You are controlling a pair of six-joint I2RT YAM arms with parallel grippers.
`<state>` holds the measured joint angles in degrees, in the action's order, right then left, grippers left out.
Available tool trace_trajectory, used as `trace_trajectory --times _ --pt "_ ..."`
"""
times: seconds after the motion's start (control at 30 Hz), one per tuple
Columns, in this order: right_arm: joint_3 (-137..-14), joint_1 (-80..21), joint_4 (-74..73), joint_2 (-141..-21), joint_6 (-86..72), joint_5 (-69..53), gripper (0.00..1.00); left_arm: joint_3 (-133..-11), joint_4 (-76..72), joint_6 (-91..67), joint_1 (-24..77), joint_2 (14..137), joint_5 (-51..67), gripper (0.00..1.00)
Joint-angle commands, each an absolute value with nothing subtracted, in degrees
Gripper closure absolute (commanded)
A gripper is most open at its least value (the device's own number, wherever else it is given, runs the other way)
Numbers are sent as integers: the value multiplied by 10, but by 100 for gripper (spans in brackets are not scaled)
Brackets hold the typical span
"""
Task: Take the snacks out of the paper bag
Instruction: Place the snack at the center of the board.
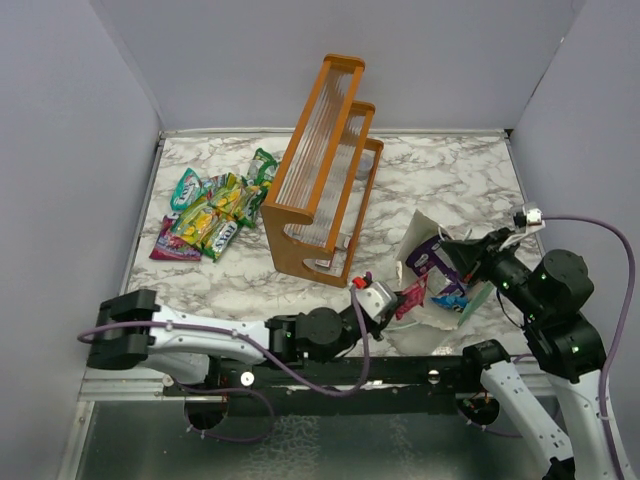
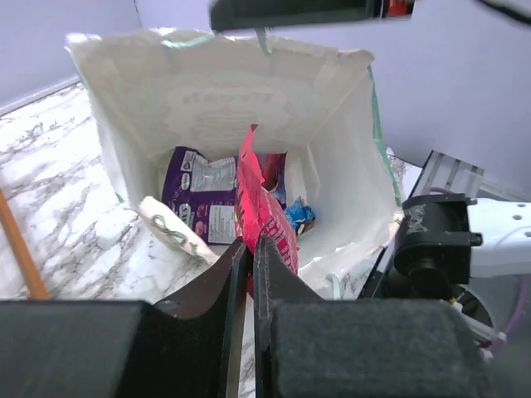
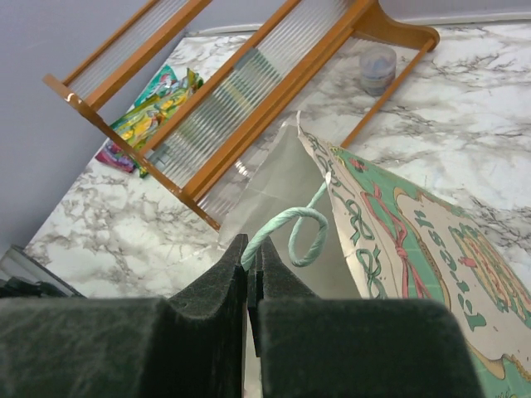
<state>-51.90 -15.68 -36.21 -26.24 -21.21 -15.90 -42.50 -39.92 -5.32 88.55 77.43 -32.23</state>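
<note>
Left fingers (image 2: pixel 207 294) clenched on red packet (image 2: pixel 264 211), half inside bag (image 2: pixel 124 124) mouth; right fingers (image 3: pixel 217 282) pinching handle (image 3: pixel 292 225). Step: extraction. Next: draw packet clear of bag. Purple packet (image 2: pixel 203 195) inside bag.

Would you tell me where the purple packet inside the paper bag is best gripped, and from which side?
The paper bag stands upright, mouth up, and the purple packet seems to lie flat deep inside. So I would reach in through the mouth and pinch its near edge. The red packet held in the left gripper partly covers it.
</note>
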Motion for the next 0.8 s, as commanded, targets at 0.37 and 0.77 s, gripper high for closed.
trace_trajectory --times 0.37,0.77 --pt "-484 -158 -383 -183 -180 -186 98 -658 35 5 728 598 -337 100" --pt "-468 -158 -376 -174 -178 -189 98 -794 39 34 397 651 -432 100"
